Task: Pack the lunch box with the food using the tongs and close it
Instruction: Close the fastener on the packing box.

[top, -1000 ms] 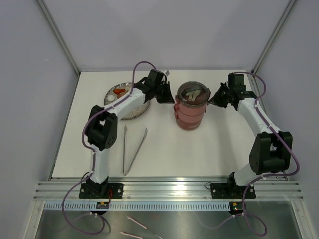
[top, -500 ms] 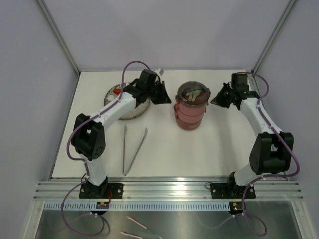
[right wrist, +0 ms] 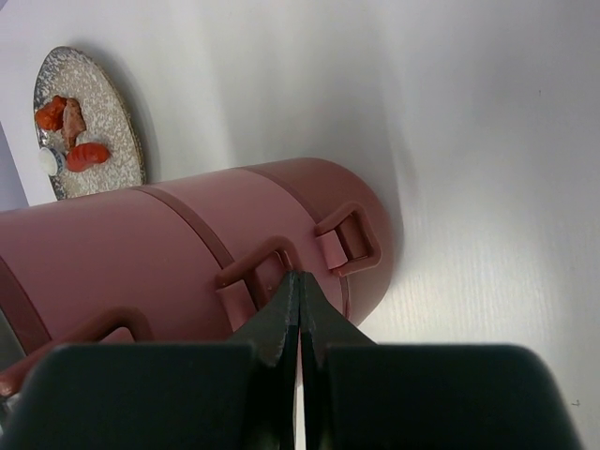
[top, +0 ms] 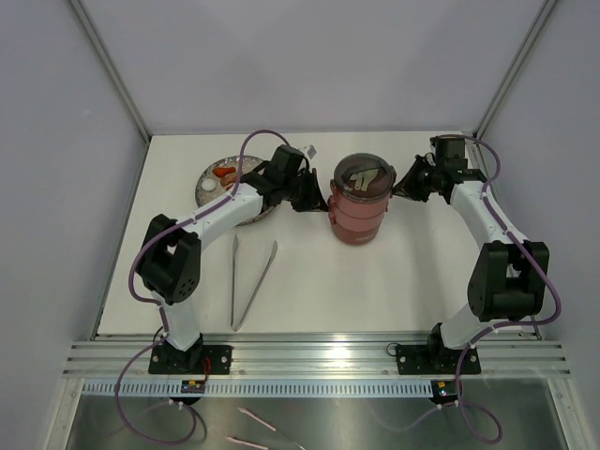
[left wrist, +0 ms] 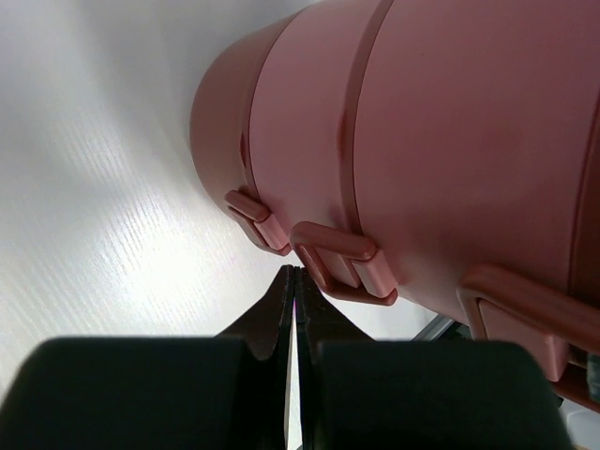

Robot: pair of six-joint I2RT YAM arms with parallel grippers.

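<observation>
While the stacked lunch box (top: 357, 202) stands lidded mid-counter, food (right wrist: 71, 139) remains on the plate (top: 246, 214) toward the far left corner, tongs (top: 250, 281) lie unheld, and both tools, left (left wrist: 294, 281) and right (right wrist: 298, 286), pressed together, flank its clasps.

A robotics lab test cell: plain white worktop (top: 375, 281) enclosed by grey panel walls (top: 309, 56) and aluminium frame rails (top: 319, 354).
</observation>
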